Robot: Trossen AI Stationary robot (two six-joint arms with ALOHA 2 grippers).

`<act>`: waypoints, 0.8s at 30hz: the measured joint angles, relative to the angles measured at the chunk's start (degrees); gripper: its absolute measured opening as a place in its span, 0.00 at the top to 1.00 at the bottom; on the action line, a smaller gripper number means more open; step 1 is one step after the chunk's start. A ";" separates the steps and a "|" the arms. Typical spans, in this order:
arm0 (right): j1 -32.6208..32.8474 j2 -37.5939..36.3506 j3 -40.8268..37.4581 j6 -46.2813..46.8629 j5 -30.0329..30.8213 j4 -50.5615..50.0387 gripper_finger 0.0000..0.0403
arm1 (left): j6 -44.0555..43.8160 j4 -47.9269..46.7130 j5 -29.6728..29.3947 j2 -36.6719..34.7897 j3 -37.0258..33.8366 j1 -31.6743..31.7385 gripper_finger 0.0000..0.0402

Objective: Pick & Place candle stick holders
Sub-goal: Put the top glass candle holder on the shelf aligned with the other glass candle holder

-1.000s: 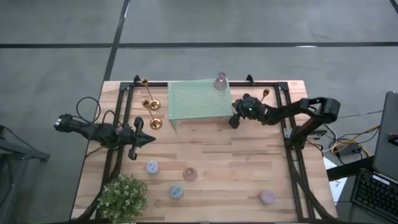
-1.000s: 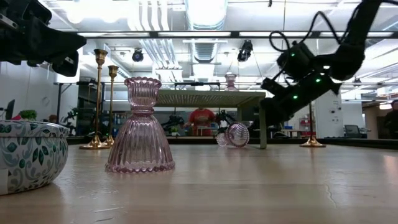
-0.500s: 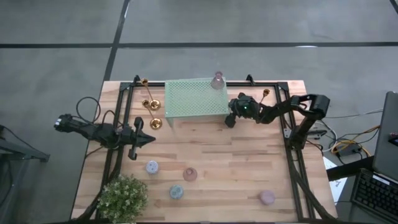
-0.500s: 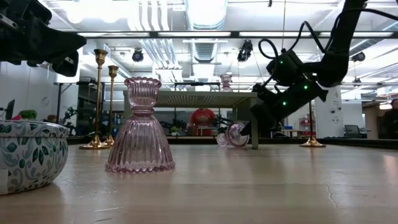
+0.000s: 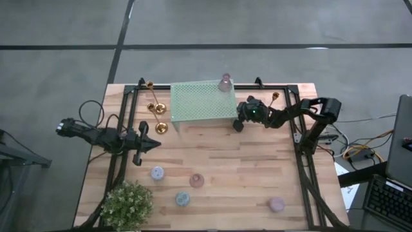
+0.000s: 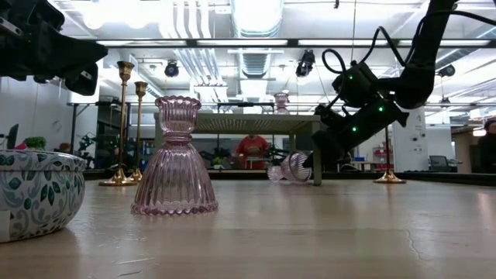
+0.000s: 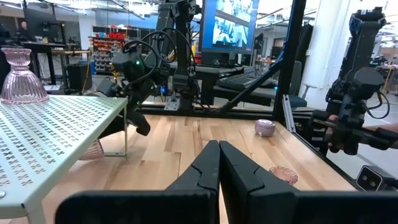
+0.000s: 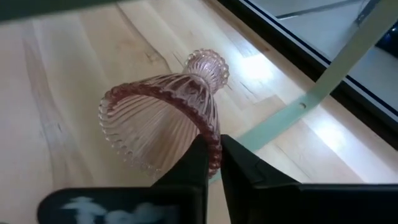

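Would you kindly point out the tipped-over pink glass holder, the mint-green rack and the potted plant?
tipped-over pink glass holder (image 8: 163, 127): right wrist view, ribbed flared base.
mint-green rack (image 5: 201, 103): high view, perforated top.
potted plant (image 5: 127, 203): high view, foliage.

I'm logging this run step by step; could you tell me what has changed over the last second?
The right gripper drew in toward the mint-green rack's corner and dropped low, ending at the tipped-over pink glass holder under the rack. The rack shifted slightly leftward. The left gripper, gold candlesticks and the other holders stayed put.
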 joint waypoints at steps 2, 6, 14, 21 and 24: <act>0.00 -0.08 -0.01 0.20 0.51 0.00 0.96 | 0.02 0.00 -0.01 0.00 0.00 -0.01 0.98; -0.01 -1.67 -0.13 1.04 3.19 -0.17 0.97 | 0.02 0.00 -0.01 0.00 0.00 0.01 0.98; 0.02 -7.92 -0.73 0.70 6.92 -6.64 0.97 | 0.02 0.02 0.01 -0.02 0.00 0.00 0.98; 0.55 -15.06 -4.48 2.95 11.75 -9.25 0.98 | 0.01 0.00 0.00 -0.02 0.00 0.01 0.98; 1.02 -18.71 -6.79 4.69 12.01 -9.20 0.98 | 0.02 0.00 0.01 -0.02 0.00 -0.01 0.98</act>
